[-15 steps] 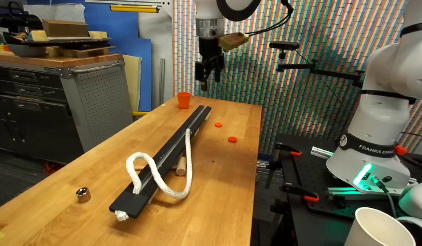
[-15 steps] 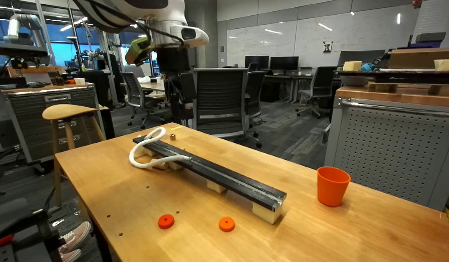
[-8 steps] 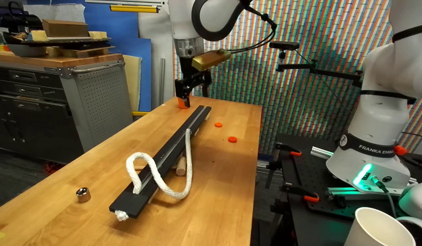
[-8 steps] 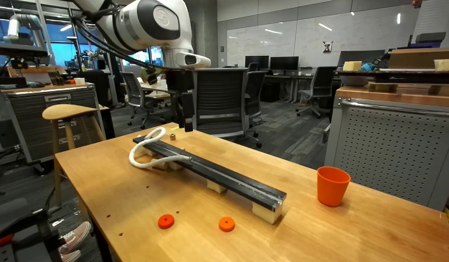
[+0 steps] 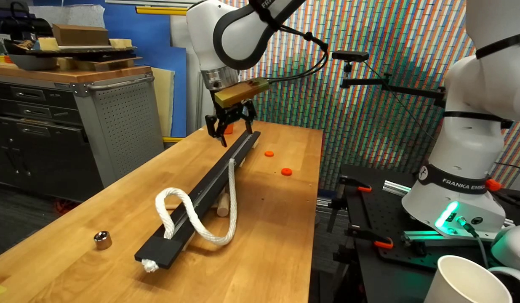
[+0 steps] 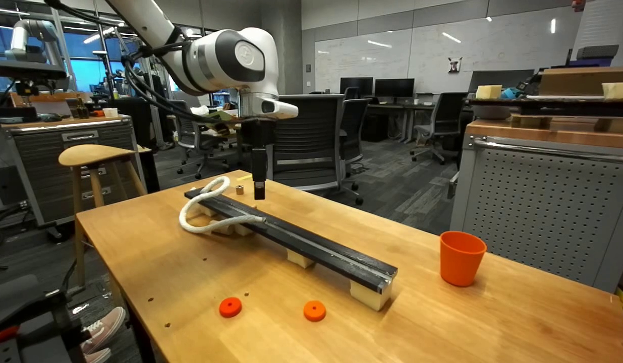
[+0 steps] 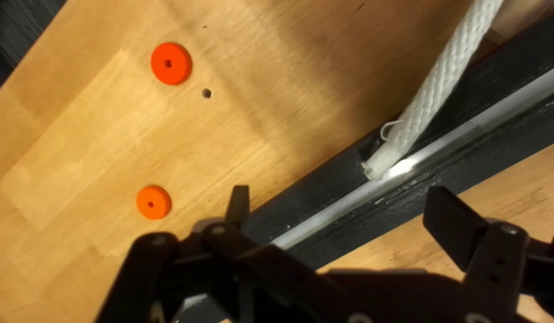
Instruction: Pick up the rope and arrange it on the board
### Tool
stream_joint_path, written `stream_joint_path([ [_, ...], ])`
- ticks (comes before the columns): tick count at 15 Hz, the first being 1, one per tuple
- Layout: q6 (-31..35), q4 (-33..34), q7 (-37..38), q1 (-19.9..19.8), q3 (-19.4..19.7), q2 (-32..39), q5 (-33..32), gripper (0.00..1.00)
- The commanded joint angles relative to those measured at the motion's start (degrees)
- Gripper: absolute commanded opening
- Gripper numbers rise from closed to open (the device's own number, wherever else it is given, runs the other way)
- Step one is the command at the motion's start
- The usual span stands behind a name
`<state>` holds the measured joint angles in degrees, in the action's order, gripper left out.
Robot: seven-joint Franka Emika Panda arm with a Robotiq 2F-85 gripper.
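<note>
Rope [image 7: 438, 83] runs off the top of the wrist view, the board [image 6: 316, 248] gets cropped there too, and the claw [image 7: 339, 197] blots out the foreground with its own linkage. Just one finger [image 6: 259, 171] shows in an exterior view; the orange cup [image 5: 229, 129] peeks from behind the claw in an exterior view. A frayed white tuft [image 5: 150, 265] pokes from the board's end, and whether it belongs to the rope, I can't tell.

Tight white braid, this: the rope snakes over the board, arches, sags down beside it, and lays its cut tip, one loose thread curling, at the pale groove. Matt black board, long and narrow, up on cream blocks [image 6: 370, 295]; a round wooden dowel [image 5: 223, 205] just beside it. Shiny metal ring [image 5: 102, 240] on one side, two orange discs [image 6: 315, 310], holed at the centre, on the other.

And the claw? Fingers spread wide, roughly astride the board in the wrist view, apart from that tip. The bench [image 5: 281, 252], wood pocked with small holes, runs between board and discs, then on to its edge.
</note>
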<state>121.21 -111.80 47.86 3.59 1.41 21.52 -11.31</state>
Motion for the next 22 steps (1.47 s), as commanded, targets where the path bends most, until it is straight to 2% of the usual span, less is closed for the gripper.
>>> stream_joint_path([
  [1,-3.0,4.9,2.4,1.1,0.9,3.4,3.7,1.0],
  [12,-2.3,7.0,7.5,2.7,0.7,9.3,11.8,1.0],
  [21,-1.6,9.7,9.5,2.8,1.4,12.8,11.5,1.0],
  [22,-1.5,10.2,9.4,2.7,1.3,13.0,11.6,0.82],
])
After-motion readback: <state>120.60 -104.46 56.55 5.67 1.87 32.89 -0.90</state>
